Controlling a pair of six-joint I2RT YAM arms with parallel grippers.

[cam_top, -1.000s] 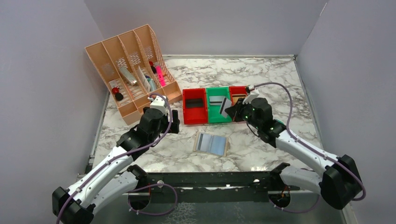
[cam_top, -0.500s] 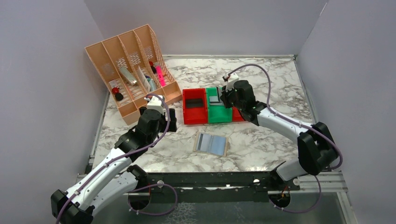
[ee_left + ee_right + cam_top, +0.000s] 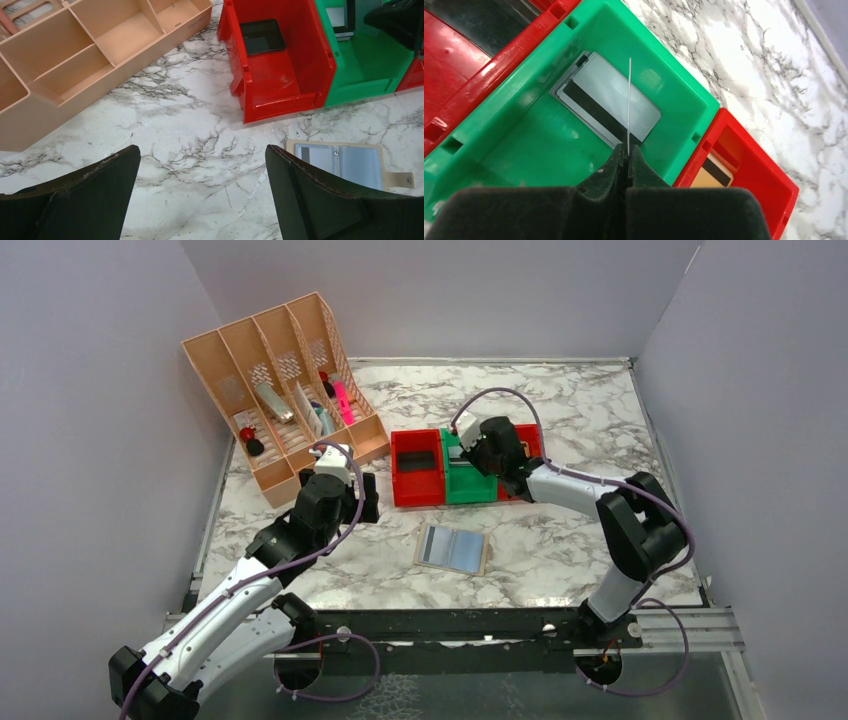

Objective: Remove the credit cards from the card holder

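Filling a grey-walled booth, marbled table bears card holder.

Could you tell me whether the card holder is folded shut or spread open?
Spread open: the card holder lies flat on the table, pale blue-grey inner panels up, snap tab sticking out.

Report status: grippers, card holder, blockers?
Left gripper open, above table. Right gripper shut on card, over green bin. Card holder open flat. Nothing blocking.

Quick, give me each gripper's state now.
Left gripper: open, empty.
Right gripper: shut on a card, above the green bin.
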